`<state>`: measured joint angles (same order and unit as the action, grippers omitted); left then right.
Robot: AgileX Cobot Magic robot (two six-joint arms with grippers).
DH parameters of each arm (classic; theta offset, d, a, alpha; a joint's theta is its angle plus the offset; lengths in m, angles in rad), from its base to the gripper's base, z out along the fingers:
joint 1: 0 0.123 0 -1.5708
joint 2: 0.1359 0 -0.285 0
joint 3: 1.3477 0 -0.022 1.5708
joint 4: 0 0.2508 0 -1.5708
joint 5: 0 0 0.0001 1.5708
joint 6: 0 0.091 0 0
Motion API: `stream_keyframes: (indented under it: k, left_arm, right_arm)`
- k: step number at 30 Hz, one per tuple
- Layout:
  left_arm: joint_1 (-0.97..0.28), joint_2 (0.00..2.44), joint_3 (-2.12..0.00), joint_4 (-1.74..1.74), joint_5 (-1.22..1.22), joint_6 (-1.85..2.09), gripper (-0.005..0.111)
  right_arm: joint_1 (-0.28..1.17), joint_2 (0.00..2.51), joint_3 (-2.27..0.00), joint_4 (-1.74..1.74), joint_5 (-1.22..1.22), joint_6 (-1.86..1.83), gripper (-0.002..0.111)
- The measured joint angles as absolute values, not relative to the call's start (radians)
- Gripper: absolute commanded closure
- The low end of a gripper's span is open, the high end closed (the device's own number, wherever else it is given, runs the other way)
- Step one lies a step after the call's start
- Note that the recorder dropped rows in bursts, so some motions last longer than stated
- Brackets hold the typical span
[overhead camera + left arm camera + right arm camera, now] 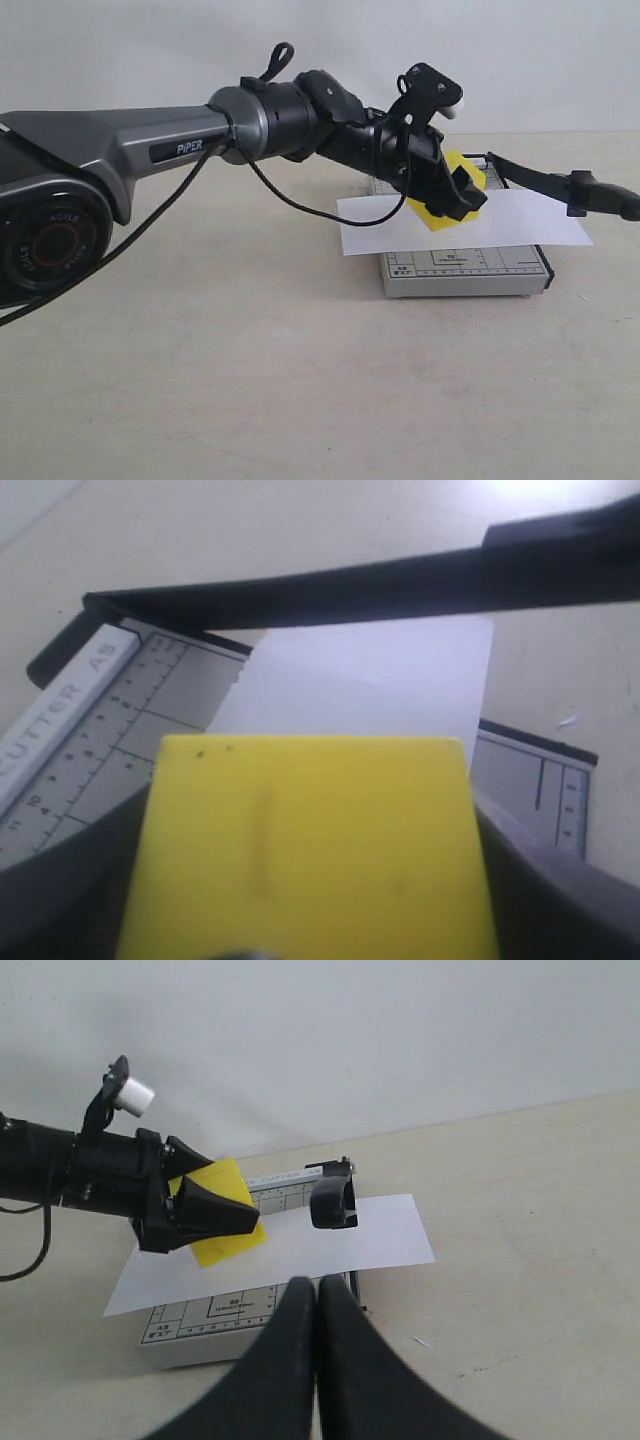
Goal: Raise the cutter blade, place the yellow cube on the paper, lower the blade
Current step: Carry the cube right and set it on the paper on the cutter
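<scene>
Yellow cube (466, 170): clamped between the fingers of the left gripper (452, 195); held tilted, one corner lowest, over the left half of the paper; whether that corner touches the sheet cannot be told
Paper (520, 225): white strip lying flat across the cutter base; overhangs the base on the left and on the right
Cutter blade (530, 175): raised; hinged at the far edge of the base; lever arm slopes out to the right, clear of the paper; thick handle end beyond the right edge of the sheet
Cutter base (465, 270): grey, gridded, with printed scales; resting on the table (250, 380)
Left gripper: closed on the cube; arm reaching in from the left
Right gripper (316, 1285): fingers pressed together, nothing between them; tips well short of the blade's handle end; not touching it
</scene>
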<state>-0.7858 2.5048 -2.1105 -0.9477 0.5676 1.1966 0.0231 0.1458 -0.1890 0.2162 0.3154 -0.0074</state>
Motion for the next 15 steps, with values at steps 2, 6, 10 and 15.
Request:
stream_keyframes:
  k: [2,6,10,15]
  left_arm:
    - [-0.786,2.518,-2.110,-0.941,0.572,1.219,0.102]
    - [-0.786,2.544,-2.110,-0.941,0.572,1.243,0.102]
    - [-0.786,2.558,-2.115,-0.957,0.568,1.253,0.102]
    - [-0.786,2.569,-2.121,-0.979,0.539,1.257,0.092]
  right_arm:
    - [0.023,0.146,-0.189,0.216,0.315,-0.007,0.108]
    - [0.023,0.146,-0.189,0.216,0.315,-0.007,0.108]
    - [0.023,0.146,-0.189,0.218,0.315,-0.007,0.108]
    - [0.023,0.146,-0.189,0.226,0.315,-0.007,0.108]
